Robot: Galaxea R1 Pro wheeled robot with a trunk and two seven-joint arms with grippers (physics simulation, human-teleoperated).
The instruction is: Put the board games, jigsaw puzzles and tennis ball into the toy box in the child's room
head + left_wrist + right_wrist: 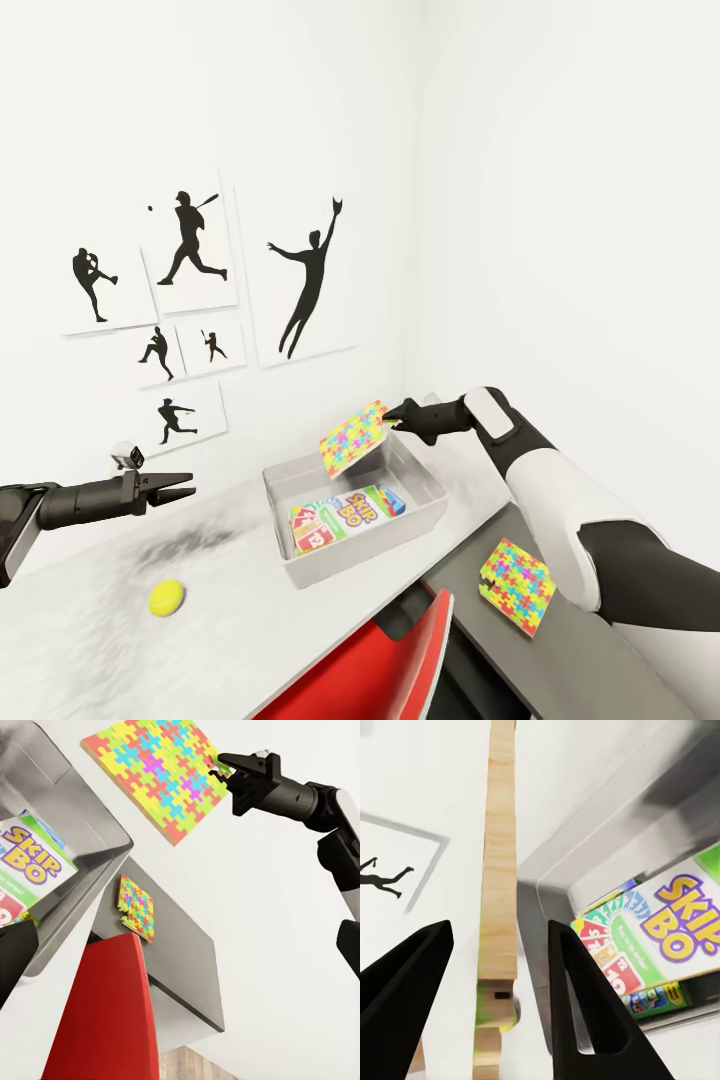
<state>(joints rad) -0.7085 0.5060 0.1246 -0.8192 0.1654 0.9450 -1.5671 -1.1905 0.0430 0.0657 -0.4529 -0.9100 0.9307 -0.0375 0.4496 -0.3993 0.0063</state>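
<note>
Black, tapered, pointed fingers on the right gripper [390, 415], matte finish. Behind it a dark wrist, then a glossy white rounded forearm shell and a black elbow band. The left gripper [183, 489] is black too, carrying a small white-grey block on top.

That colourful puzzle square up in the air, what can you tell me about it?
The puzzle square is a thin flat board printed with interlocking yellow, red, blue and green pieces; its edge looks like pale wood. The right hand pinches one edge, holding it tilted above the far side of the grey box. Nothing else touches it.
</note>
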